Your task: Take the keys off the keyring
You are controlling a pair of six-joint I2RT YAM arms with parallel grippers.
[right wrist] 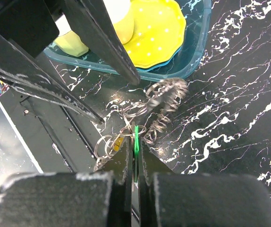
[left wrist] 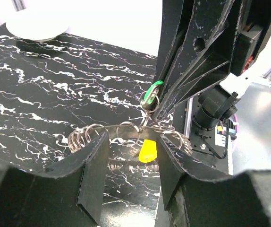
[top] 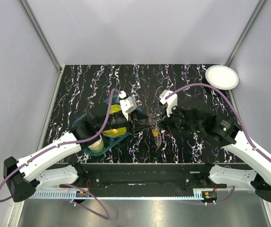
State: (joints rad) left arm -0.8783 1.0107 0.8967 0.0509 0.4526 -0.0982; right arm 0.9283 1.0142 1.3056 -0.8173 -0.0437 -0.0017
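Observation:
The keyring (left wrist: 126, 128), a floppy loop of wire coils, is strung across the tips of my left gripper (left wrist: 132, 140). Its fingers (left wrist: 90, 168) stand apart with nothing pinched between the pads. A yellow key (left wrist: 148, 151) hangs from the ring between them. My right gripper (right wrist: 135, 142) comes down from above and is shut on a green key (right wrist: 136, 135), which is still linked to the keyring (right wrist: 166, 97) by small rings. In the top view both grippers meet at mid-table, left gripper (top: 142, 124) and right gripper (top: 160, 124), with the keys (top: 156, 137) dangling just below.
A teal tray (right wrist: 197, 52) holding a yellow plate (right wrist: 156, 28) and a pale cup (top: 96, 145) sits under the left arm. A white plate (top: 222, 76) rests at the back right corner. Grey walls enclose the table.

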